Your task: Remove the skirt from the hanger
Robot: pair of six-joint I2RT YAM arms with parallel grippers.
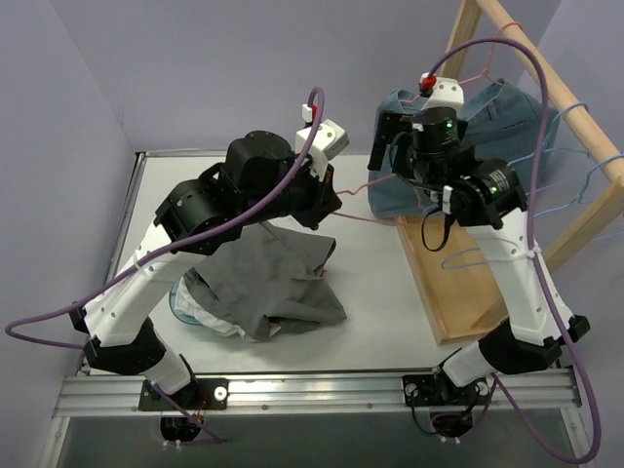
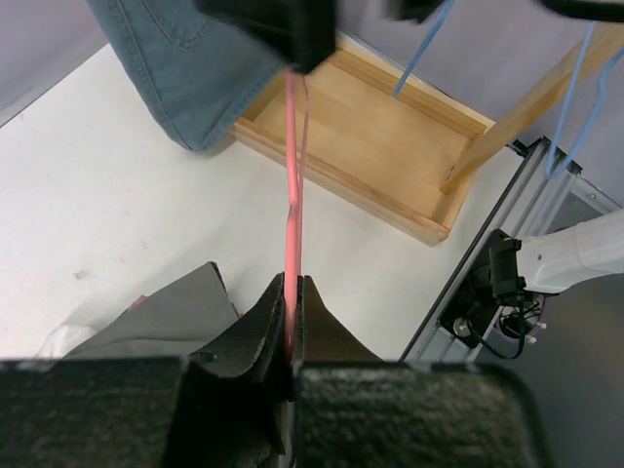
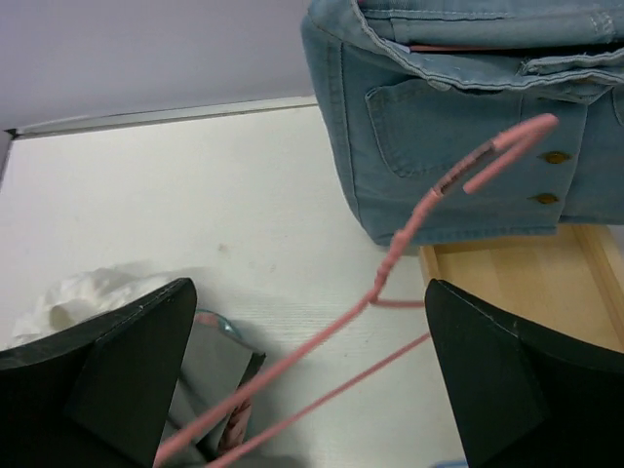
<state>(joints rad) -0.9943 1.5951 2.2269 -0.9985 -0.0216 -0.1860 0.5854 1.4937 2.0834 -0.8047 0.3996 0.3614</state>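
Clearly, the left gripper (image 2: 292,317), clamped on the pink hanger (image 2: 293,205), already holds it clear of the grey skirt (image 1: 283,283) while the right gripper (image 3: 307,292), spread wide and empty, waits.

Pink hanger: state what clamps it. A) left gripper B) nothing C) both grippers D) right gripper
A: in the left wrist view the left gripper is shut on the hanger, while the right gripper stands wide open.
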